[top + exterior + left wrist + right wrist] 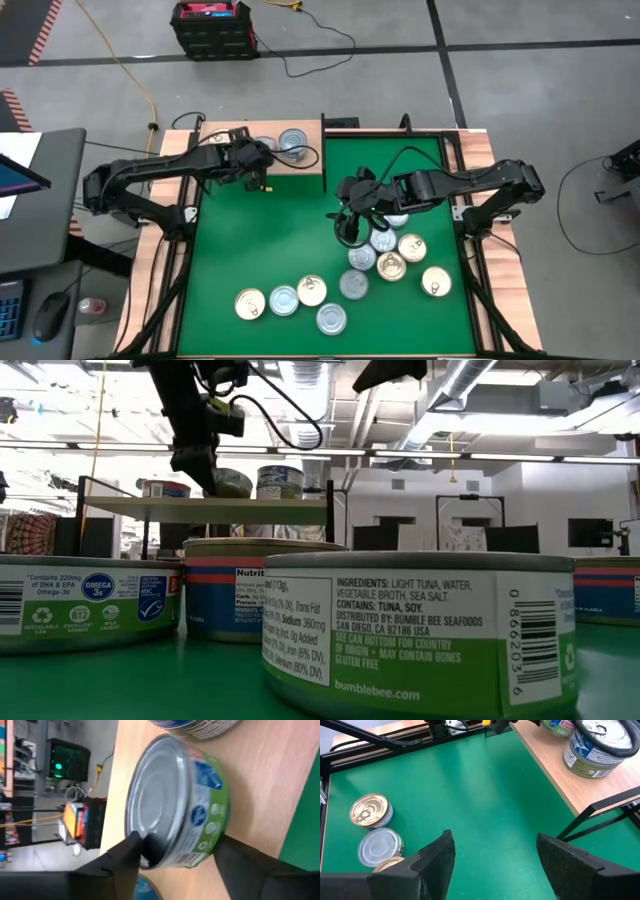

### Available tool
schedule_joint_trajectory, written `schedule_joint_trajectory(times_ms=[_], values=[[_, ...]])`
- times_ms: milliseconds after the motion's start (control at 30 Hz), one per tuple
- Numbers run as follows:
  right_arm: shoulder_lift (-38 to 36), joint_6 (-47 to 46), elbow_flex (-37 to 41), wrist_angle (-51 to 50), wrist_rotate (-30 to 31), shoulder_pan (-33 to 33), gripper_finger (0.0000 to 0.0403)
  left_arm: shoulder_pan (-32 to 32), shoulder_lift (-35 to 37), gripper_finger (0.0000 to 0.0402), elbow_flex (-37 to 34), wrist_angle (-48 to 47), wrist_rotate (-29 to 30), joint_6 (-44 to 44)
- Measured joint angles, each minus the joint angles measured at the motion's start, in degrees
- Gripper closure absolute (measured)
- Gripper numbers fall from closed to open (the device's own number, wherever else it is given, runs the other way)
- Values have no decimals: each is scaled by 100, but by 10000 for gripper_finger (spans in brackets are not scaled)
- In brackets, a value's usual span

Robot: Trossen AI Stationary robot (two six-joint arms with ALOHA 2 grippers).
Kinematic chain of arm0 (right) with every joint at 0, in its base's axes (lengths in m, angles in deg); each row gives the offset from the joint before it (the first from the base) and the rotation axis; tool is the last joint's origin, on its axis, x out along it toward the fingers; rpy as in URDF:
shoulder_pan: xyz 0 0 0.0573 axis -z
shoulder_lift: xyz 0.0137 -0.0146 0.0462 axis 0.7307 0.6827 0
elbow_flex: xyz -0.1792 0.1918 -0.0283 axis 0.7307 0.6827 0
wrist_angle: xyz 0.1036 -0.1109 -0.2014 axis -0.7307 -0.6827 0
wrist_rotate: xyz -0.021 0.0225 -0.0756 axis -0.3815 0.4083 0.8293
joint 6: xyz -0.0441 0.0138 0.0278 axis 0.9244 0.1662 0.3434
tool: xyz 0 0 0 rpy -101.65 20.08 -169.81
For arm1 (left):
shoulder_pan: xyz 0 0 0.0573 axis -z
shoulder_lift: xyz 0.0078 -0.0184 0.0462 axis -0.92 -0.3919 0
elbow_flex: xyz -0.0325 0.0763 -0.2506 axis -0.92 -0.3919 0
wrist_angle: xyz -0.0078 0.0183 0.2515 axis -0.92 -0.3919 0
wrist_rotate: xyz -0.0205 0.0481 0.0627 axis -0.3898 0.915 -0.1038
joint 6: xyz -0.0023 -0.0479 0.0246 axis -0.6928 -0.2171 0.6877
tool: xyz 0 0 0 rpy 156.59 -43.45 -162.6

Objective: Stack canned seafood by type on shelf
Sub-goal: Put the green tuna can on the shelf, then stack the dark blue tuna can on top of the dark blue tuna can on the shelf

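The tabletop's green mat (290,240) takes up most of the high view, and the shelf (310,170), a pale wood board, sits at about 11 o'clock on it. The loose canned seafood (345,285) is scattered from 3 to nearly 8 o'clock on the mat, with a few tins already on the shelf. The left claw (262,160) is over the shelf, its fingers (125,855) parted around a green-labelled tin (175,810) that is still tilted, not flat on the board; one finger looks to touch the rim, so I judge it is letting go rather than gripping. The risk is that a backing finger drags this tin toward the shelf's near edge (285,820), which is close, or nudges the neighbouring tin (293,140). The right claw (492,855) hangs wide open and empty above bare mat near the centre, just beside the 3 o'clock cluster. The mat's middle offers open room; the cluster itself is tightly packed.
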Motion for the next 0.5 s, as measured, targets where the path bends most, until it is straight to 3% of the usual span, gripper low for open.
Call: schedule_joint_trajectory(times_ms=[200,367,500], values=[[0,7,0,-2,-4,48,101,126,377,99,0,-62,-143,-418],[-1,18,0,-111,-240,66,101,306,896,85,195,-281,-184,-1073],[-7,16,134,-921,-366,222,101,616,1178,92,491,-664,-1354,-2202]])
